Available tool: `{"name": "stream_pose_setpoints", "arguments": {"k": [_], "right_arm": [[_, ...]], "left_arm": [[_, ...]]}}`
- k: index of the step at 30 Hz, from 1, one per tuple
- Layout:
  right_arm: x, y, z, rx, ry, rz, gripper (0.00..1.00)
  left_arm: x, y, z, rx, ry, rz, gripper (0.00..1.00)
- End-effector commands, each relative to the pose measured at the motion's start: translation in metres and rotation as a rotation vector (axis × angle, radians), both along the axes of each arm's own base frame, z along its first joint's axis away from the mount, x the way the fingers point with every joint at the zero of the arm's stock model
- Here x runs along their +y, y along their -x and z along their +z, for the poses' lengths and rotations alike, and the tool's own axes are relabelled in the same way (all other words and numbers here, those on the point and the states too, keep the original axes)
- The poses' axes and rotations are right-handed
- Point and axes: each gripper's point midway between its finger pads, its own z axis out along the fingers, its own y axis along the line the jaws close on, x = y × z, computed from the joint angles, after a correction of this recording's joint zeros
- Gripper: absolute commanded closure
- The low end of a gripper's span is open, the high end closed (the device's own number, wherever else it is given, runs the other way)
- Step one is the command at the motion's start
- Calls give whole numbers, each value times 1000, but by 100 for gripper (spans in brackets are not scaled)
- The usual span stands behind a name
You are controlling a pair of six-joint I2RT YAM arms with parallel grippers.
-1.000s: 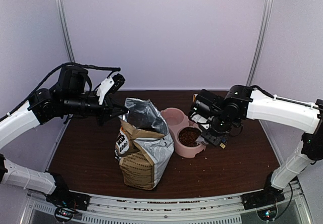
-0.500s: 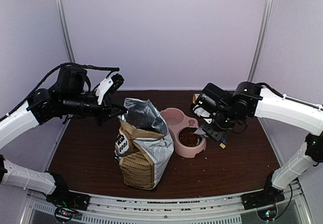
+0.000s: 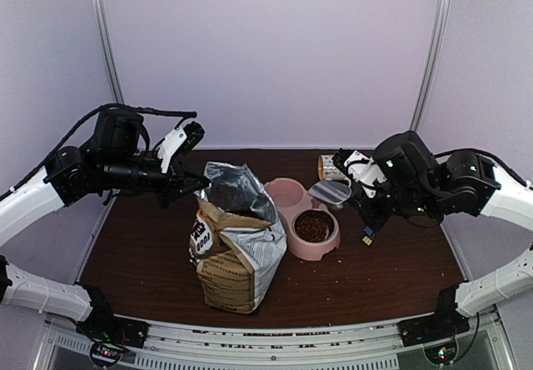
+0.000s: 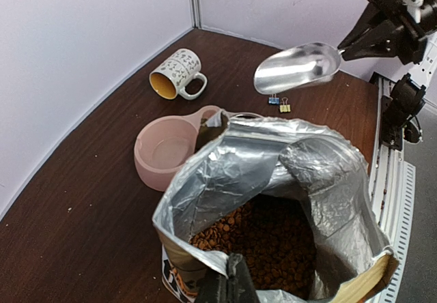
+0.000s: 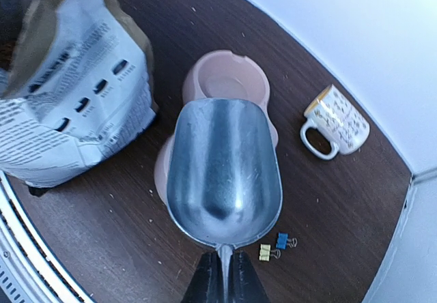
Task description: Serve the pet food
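Observation:
Pet food (image 3: 312,226) fills the near compartment of the pink double bowl (image 3: 301,251); its far compartment is bare. More pet food (image 4: 266,241) lies inside the open foil-lined bag (image 3: 237,245). My left gripper (image 4: 229,276) is shut on the bag's rim and holds the mouth open. My right gripper (image 5: 224,269) is shut on the thin handle of a metal scoop (image 5: 224,170). The scoop is empty and hangs roughly level above the bowl's right side (image 3: 331,192).
A patterned mug (image 3: 331,167) lies on its side behind the bowl. Two small binder clips (image 3: 366,238), blue and yellow, lie on the dark wood table right of the bowl. Crumbs dot the table. White walls and metal posts ring the table.
The right arm has lifted the scoop nearly straight up, away from the near compartment, and levelled it. The left gripper and the bag have not moved.

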Motion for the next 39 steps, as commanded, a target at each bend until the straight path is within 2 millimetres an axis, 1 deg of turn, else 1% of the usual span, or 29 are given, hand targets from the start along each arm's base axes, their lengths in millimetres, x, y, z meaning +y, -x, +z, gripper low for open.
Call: {"name": "stream_pose_setpoints", "arguments": {"k": [1,4,9,16,19,21,24,29,31,34,36,39], "right_arm": [[21,9,49,-184,-176,73,100],[27,18,66,-220,-221,104,100],[48,39,78,-195,-239,173,100],[77,70,116,-163,-361,280,100],[90,83,125,-128,-394,334,100],[99,91,124,-92,-400,370,100],[109,102,114,-37,-375,408,100],[120,115,84,72,-293,433,100],[122,117,67,123,-246,418,100],[124,118,29,204,-136,378,100],[124,119,8,249,-73,357,100],[122,118,-4,279,-20,315,100]], "left_arm": [[6,-15,32,-121,61,48,100],[5,-16,30,-118,55,52,100],[3,-18,26,-108,49,49,100],[2,-17,26,-105,50,40,100],[2,-17,26,-106,50,40,100],[2,-16,26,-107,52,39,100],[2,-16,26,-105,51,38,100],[2,-15,26,-105,52,32,100],[-3,-10,26,-99,61,-8,100],[-11,1,29,-85,92,-78,100],[-16,6,28,-86,98,-106,100],[-23,12,23,-94,79,-129,100]]}}
